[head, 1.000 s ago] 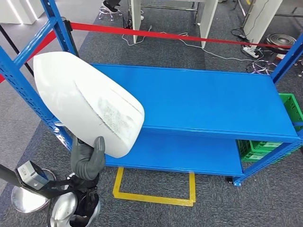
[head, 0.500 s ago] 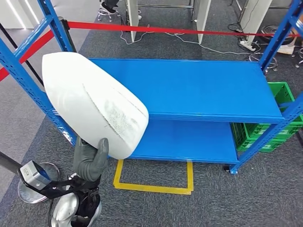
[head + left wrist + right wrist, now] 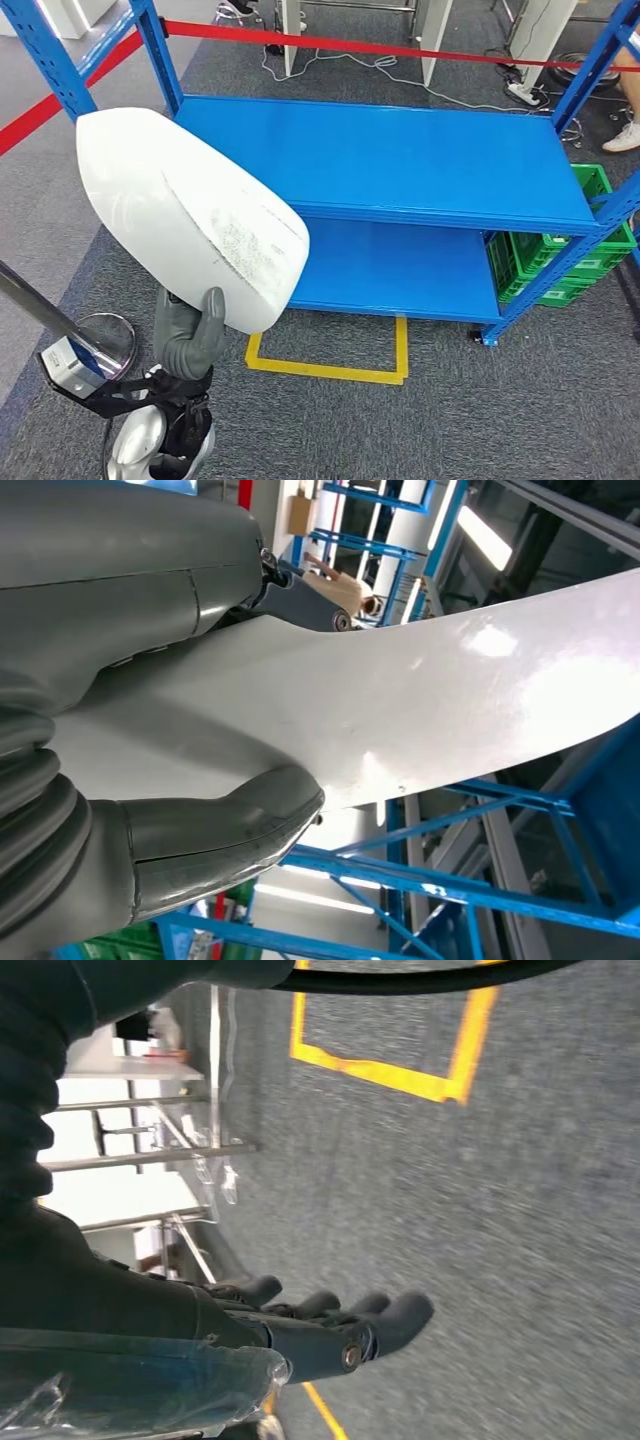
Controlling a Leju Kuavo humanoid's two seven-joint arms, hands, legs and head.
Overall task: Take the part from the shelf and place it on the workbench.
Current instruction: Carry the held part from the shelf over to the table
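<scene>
A large white curved shell part (image 3: 189, 215) is held up at the left of the head view, in front of the blue shelf (image 3: 392, 160). My left hand (image 3: 187, 335) grips its lower edge from beneath. Up close in the left wrist view, the grey thumb (image 3: 226, 830) and the dark fingers (image 3: 302, 595) clamp the white part (image 3: 423, 700) between them. My right hand (image 3: 317, 1325) hangs over the grey carpet with its fingers stretched out side by side and nothing in them.
Both blue shelf boards are bare. Green crates (image 3: 573, 250) sit under the shelf's right end. A yellow floor square (image 3: 328, 355) lies before the shelf. A red barrier tape (image 3: 377, 45) runs behind it, and a stanchion base (image 3: 106, 335) stands at my left.
The whole view has shifted, so the camera moved: the shelf now sits slightly further left and higher. The white part stays in my left hand, held the same way.
</scene>
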